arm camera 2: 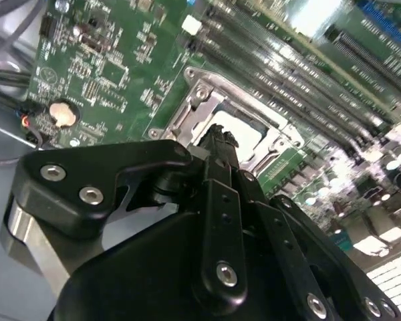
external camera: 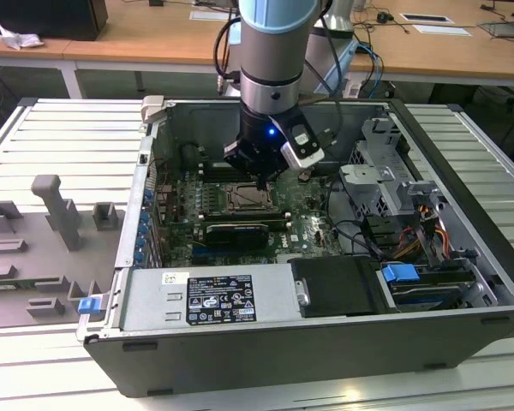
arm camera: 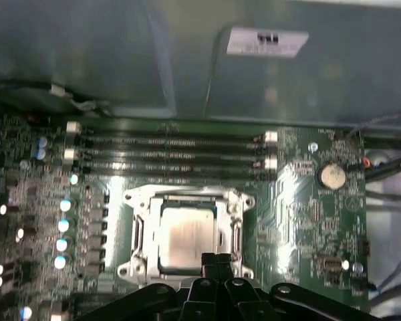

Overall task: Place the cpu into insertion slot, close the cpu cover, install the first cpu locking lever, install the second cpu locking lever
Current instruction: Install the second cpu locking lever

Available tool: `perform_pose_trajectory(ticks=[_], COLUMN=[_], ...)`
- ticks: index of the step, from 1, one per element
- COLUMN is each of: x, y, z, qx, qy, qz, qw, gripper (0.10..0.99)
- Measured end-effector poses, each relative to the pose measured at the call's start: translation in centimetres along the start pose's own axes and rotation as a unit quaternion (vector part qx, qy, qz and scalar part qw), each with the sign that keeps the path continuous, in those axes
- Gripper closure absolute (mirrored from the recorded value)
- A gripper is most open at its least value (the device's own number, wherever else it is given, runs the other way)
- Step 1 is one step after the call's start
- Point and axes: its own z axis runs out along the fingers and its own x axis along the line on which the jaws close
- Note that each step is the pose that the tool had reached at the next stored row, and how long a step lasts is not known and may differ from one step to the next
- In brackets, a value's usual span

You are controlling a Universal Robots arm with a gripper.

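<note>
The black end effector [arm camera: 216,259] is hanging inside the open dark-grey computer case [external camera: 463,163], its two slim fingers [arm camera 2: 217,150] pressed together at their tips with nothing showing between them. In the first wrist view the tips are sitting at the six o'clock edge of the square dark insertion slot with its silvery metal rim [arm camera: 135,200]; whether they are touching the metal there cannot be told. In the exterior view the end effector [external camera: 264,181] is pointing down just above the same socket [external camera: 249,198], near the middle of the green circuit board [external camera: 304,218].

The small flat square cpu with its silver-grey metal top [arm camera: 186,234] is lying in the slot, level and square to the rim. The thin silver-grey metal cpu cover [arm camera: 235,231] is lying down around the chip, its window framing the metal top. In the second wrist view the chip [arm camera 2: 244,136] is showing as a pale patch just beyond the fingertips, with the frame's corner [arm camera 2: 199,90] at eleven o'clock from it.

Long black memory slots [arm camera: 167,152] are running in parallel rows at twelve o'clock from the socket in the first wrist view, and a round silver coin battery [arm camera: 331,175] is sitting at two o'clock from it. In the exterior view the case is resting on a pale slatted worktop [external camera: 60,137], with grey moulded fixtures [external camera: 56,210] at nine o'clock from the case.
</note>
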Motion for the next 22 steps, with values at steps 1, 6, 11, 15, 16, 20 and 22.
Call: perform_pose_trajectory(ticks=[1, 6, 11, 15, 16, 20, 22], x=[0.02, 0.15, 1.34, 3.24, 3.46, 3.62, 3.63], y=[-0.47, -2.15, -2.34, -2.39, -2.4, -2.63, -2.66], z=[-0.04, -0.01, 0.06, 0.27, 0.41, 0.97, 1.05], qx=[0.0, -0.002, -0.0069, -0.0079, -0.008, -0.01, -0.0115], qy=[0.0001, 0.0017, 0.0021, 0.0019, 0.0019, 0.002, 0.0018], qz=[0.0, 0.0, 0.0, 0.0, 0.0, 0.0, 0.001], qw=[1.0, 1.0, 1.0, 1.0, 1.0, 0.9999, 0.9999], gripper=[0.98, 0.98, 0.98, 0.98, 0.98, 0.98, 0.98])
